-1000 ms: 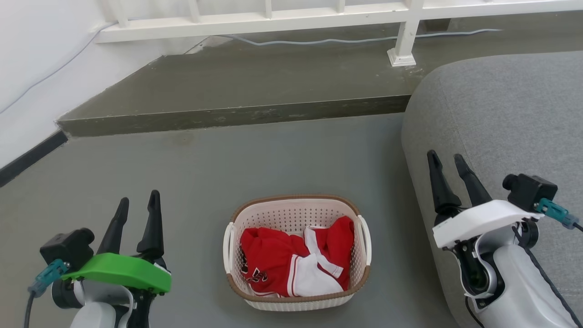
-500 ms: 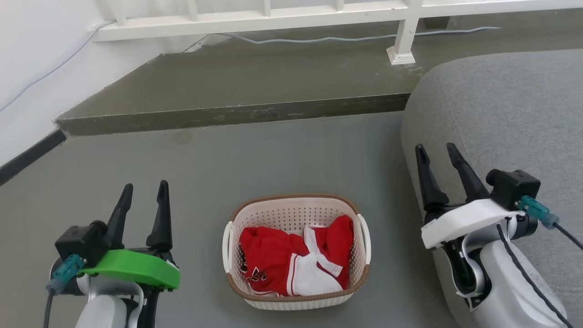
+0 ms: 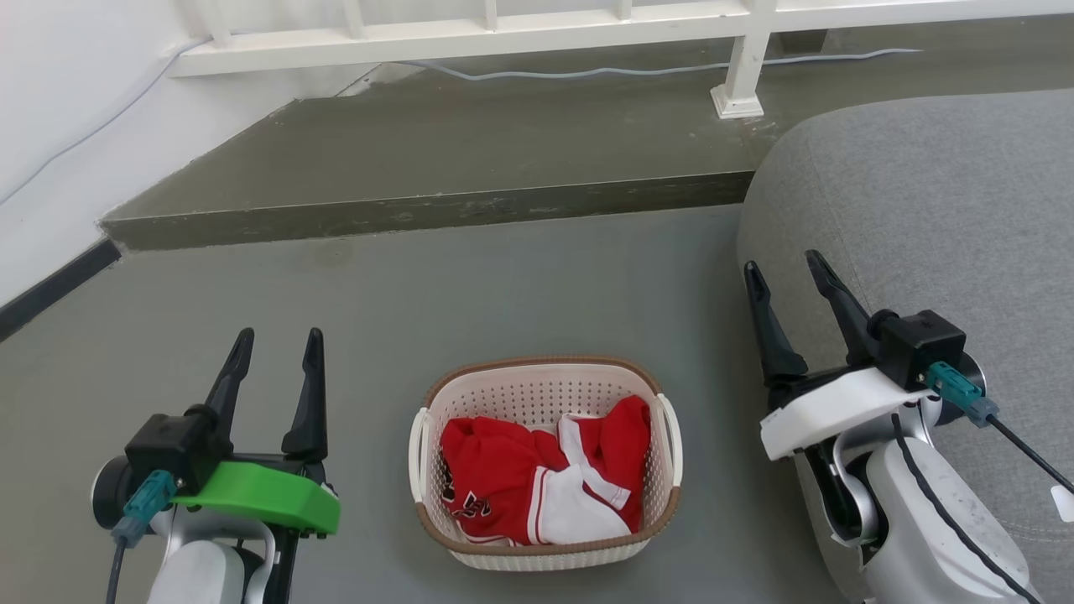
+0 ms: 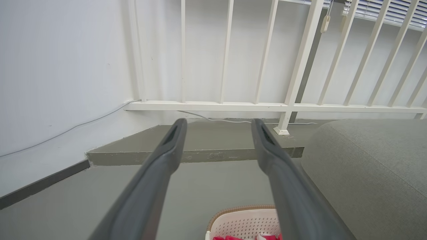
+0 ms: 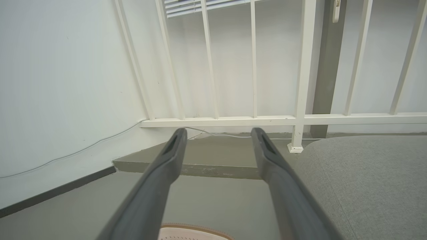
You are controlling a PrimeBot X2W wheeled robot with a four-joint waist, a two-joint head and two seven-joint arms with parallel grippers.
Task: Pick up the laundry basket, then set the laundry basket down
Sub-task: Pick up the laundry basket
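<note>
The laundry basket [image 3: 537, 394] stands on the grey floor in the head view, cream-white and perforated with a brown rim, holding red and white clothes [image 3: 537, 482]. Its far rim peeks into the bottom of the left wrist view [image 4: 245, 220] and the right wrist view [image 5: 196, 230]. My left gripper [image 3: 279, 337] hovers open to the basket's left, fingers spread with nothing between them. Open as well, my right gripper [image 3: 784, 268] hangs to the basket's right, beside the grey cushion. Both grippers are apart from the basket's white side handles [image 3: 417, 445].
A large grey cushion [image 3: 923, 218] fills the right side, close to my right arm. A raised concrete step [image 3: 436, 168] crosses behind the basket, with a white railing [image 3: 738, 59] and a cable on it. A white wall [image 3: 50, 126] closes the left.
Both grippers have moved inward toward the basket and slightly forward. The basket and clothes have stayed put.
</note>
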